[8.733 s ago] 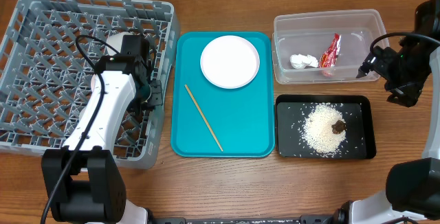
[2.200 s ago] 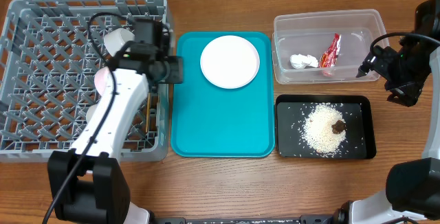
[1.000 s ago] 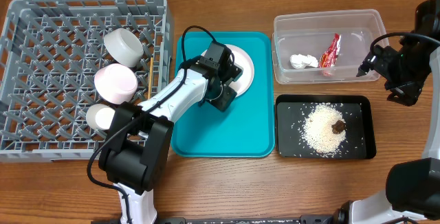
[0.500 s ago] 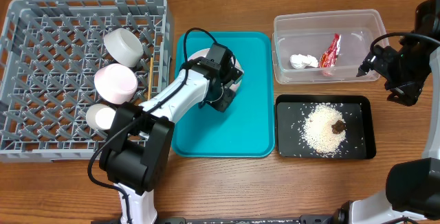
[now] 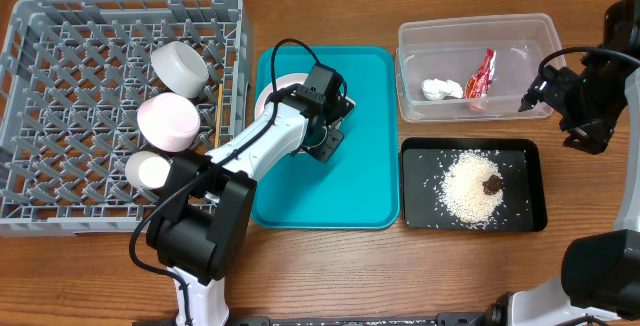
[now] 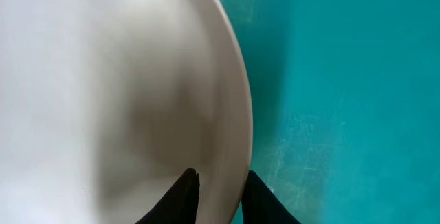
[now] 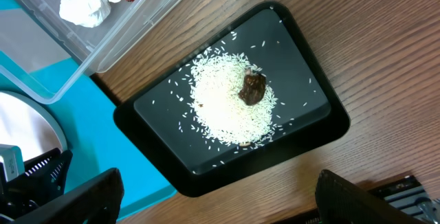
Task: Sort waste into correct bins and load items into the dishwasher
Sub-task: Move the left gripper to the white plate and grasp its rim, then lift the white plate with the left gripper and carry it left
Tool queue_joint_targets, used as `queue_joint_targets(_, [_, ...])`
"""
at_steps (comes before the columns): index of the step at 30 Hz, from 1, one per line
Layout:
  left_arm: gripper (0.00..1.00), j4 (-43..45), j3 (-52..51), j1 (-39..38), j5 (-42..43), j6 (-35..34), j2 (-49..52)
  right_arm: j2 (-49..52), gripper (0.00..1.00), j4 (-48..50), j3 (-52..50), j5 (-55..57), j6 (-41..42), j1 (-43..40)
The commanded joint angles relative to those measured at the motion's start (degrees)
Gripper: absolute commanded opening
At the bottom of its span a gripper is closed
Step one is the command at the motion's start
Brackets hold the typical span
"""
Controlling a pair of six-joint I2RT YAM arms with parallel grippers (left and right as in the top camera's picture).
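A robotics lab bench, staged as a mock dish-clearing station.

Two robot arms, the left arm (image 5: 250, 146) and the right arm (image 5: 590, 106), stood at a wooden table (image 5: 320, 266), with a loose black cable (image 5: 285, 48) looping off one. Kitchen props were laid out in a neat row: a grey dish rack (image 5: 60, 86), a teal tray (image 5: 350, 176) carrying a white plate (image 5: 272, 91), a clear tub (image 5: 410, 41) and a black tray (image 5: 420, 211) of rice (image 5: 465, 191).

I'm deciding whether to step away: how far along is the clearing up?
Done: red wrapper and tissue lie in the clear tub, rice and brown lump in the black tray; grey-green bowl, pink bowl, white cup and a chopstick sit in the dish rack. Under way: the left tool's open fingers straddle the rim of the white plate over the teal tray. Left: racking that plate.
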Motion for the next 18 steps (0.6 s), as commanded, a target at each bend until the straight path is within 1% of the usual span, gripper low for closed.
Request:
queue_joint_targets(1, [0.24,0.2,0.8,-0.3,-1.8,-0.5,0.9,-1.7,0.91,0.2,0.7,-0.3,-0.4,0.0])
queue_joint_targets(8, [0.24,0.0,0.7,-0.3,-3.9,-0.7,1.0,-1.7,0.91,0.2,0.7,-0.3,-0.4,0.0])
queue_joint_targets(13, [0.25,-0.3,0.7,-0.4,-3.9,-0.7,2.5,-1.7,0.91,0.2,0.7,-0.3,-0.4,0.0])
queue_joint_targets(16, [0.24,-0.7,0.7,-0.4,-3.9,-0.7,3.3,-1.7,0.91,0.2,0.7,-0.3,-0.4,0.0])
queue_joint_targets(18, [0.21,-0.8,0.7,-0.4,-3.9,-0.7,3.4,-1.7,0.91,0.2,0.7,-0.3,-0.4,0.0])
